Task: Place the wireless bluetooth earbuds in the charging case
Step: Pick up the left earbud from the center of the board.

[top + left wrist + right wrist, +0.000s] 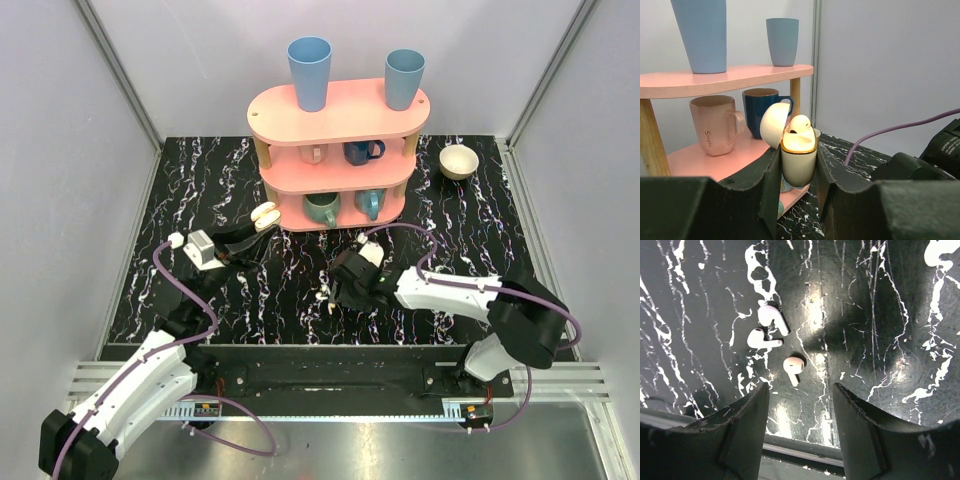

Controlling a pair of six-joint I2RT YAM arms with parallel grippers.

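On the left, we see the left pincer (798, 154) clenched on a cream charging case (799, 170), holding it upright. The case's lid (773, 125) is flipped open to the left, and one white earbud (800, 124) sits in the top of the case. Just behind it, toward the middle, a pink three-tier shelf (340, 112) stands on the black marbled surface (190, 190). It has two blue cups (309, 72) on top and a pink mug (715, 125) and a navy mug (762, 112) on a lower tier. Right of centre, the right pincer (801, 390) hangs low over the surface, its jaws parted and grasping nothing. Beneath it three loose earbuds (772, 319) lie close together on the surface. Two are almost touching, and the third is just beside them, nearer the gap between the jaws. At the far right, a small cream bowl (459, 160) rests on the surface near the back.
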